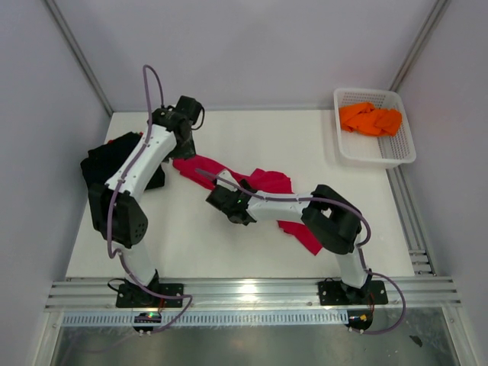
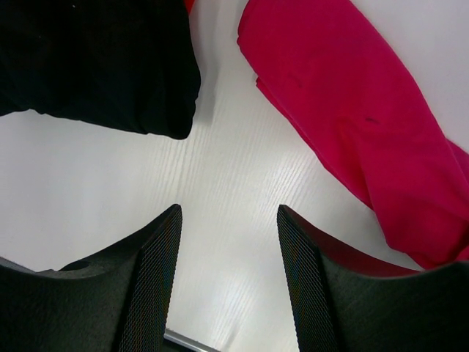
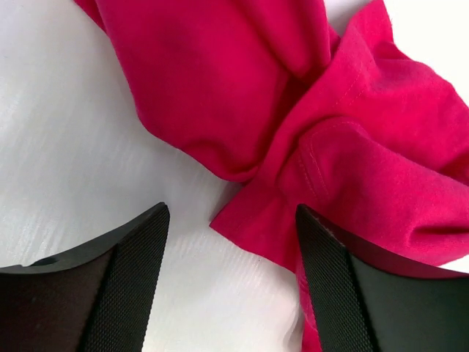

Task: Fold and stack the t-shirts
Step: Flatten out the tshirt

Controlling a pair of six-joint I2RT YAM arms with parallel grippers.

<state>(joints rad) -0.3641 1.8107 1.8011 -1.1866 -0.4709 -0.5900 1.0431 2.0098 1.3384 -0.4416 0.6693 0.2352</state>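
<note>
A crimson-red t-shirt lies crumpled across the middle of the white table. A black t-shirt sits at the left edge, with a sliver of red cloth showing beside it. My left gripper hangs open over bare table between the black and crimson cloth, touching neither. My right gripper is open and low at the crimson shirt's near-left side. A folded corner of that shirt lies between its fingers, not pinched.
A white mesh basket at the back right corner holds a bunched orange t-shirt. Grey walls enclose the table on three sides. A metal rail with both arm bases runs along the near edge.
</note>
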